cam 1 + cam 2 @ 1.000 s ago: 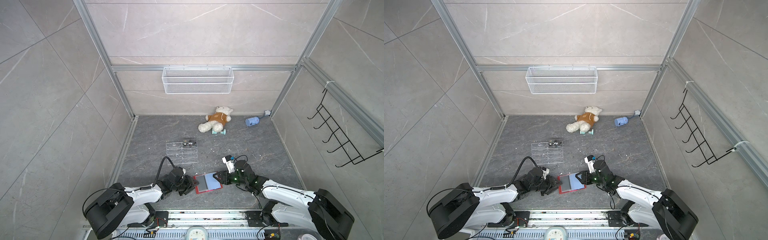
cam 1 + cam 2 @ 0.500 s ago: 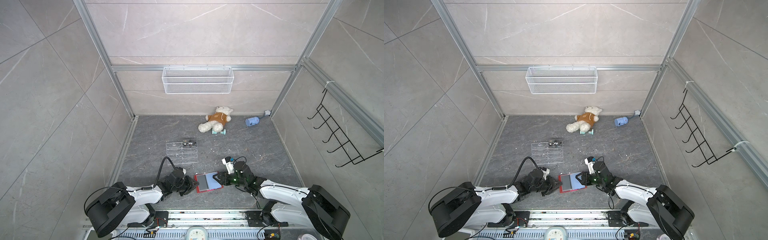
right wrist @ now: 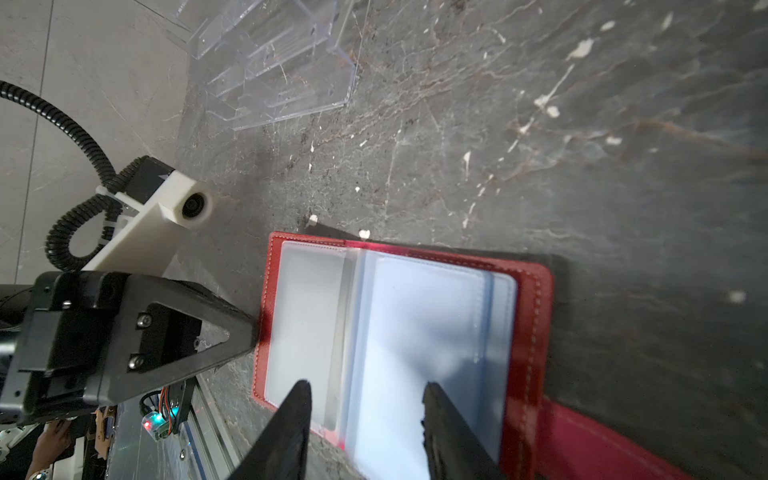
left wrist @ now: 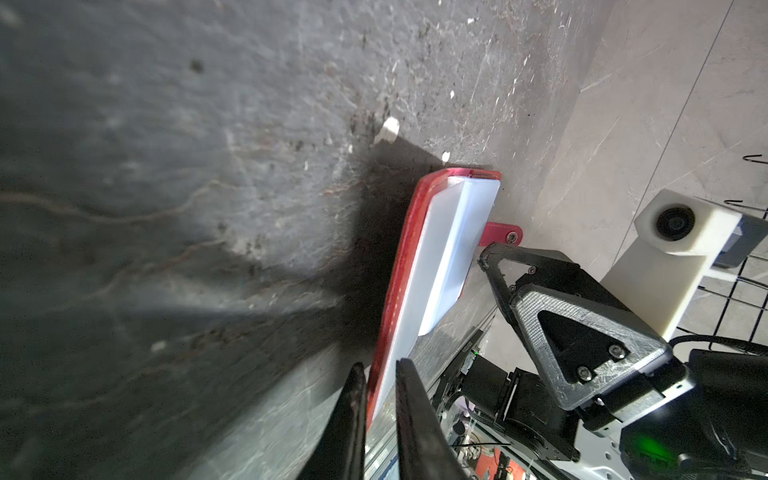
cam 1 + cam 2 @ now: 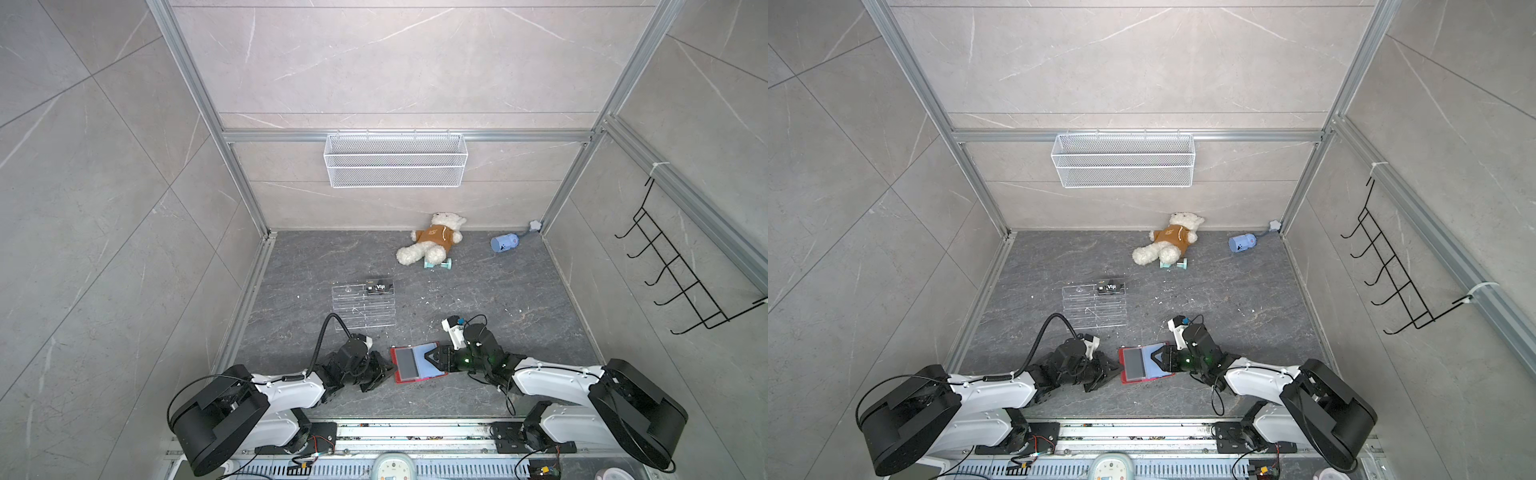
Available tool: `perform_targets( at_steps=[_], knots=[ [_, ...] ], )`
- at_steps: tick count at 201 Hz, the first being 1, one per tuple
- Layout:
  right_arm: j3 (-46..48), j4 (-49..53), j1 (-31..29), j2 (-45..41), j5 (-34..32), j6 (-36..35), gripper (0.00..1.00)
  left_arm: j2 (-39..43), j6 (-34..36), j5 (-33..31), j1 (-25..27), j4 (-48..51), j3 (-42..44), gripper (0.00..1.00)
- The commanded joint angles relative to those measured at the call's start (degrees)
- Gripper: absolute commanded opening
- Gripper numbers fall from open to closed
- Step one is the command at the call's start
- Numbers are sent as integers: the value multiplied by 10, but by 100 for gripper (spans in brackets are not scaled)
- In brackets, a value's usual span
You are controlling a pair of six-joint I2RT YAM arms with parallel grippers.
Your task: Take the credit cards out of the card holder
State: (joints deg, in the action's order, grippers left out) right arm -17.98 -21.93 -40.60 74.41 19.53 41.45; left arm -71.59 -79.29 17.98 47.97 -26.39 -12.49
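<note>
While the card holder (image 5: 420, 379) lies open on the tabletop (image 5: 478, 291): you appear to be midway through the task, steadying the holder so that any card inside it can be drawn out.
Acrylic rack (image 5: 361, 309): this clear, stepped, hard-edged plastic stand is farthest left, beyond the left arm. One black card (image 5: 379, 287) with white "Vip" lettering rests on its back tier, so that card is judged to be out already.
Left gripper (image 4: 378, 399): its black tapered fingers are drawn narrow around the holder's left edge, with the red cover and a sleeve between them. It reads as a pinch.
Cover: it is flat, red and leather-like, with pale stitching along the rim. A snap tab (image 4: 500, 239) projects from the edge nearest the right gripper.
Left sleeve (image 3: 307, 324): the plastic is glossy and pale. No card can be made out inside it, though it looks grey in both top views.
Right sleeves (image 3: 428, 332): these are soft, blue-clear stacked leaves. You cannot tell whether they hold cards.
Right gripper (image 3: 365, 386): its fingers are about half apart over the right-hand sleeves and hold nothing.
Next move: you will likely need a firm left pinch while the right fingertips find any card's exposed edge. Thin, slick plastic in a snug sleeve may slip, or drag the holder along.
</note>
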Motion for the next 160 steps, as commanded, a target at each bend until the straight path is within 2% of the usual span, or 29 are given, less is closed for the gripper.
perform_targets(
  at_steps=[1,71,113,143,160],
  knots=[
    [8,-17,-4,8,2,7,46,12,5,-8,2,-22,3,14],
    [11,-20,-5,11,2,9,45,13,14,-8,3,-22,3,1],
    [11,-26,-7,25,2,15,45,15,16,-9,3,-22,-1,0],
    [12,-39,-11,36,2,19,45,14,17,-9,4,-24,-3,14],
    [12,-44,-12,43,3,21,45,12,19,-6,4,-30,-5,17]
  ],
)
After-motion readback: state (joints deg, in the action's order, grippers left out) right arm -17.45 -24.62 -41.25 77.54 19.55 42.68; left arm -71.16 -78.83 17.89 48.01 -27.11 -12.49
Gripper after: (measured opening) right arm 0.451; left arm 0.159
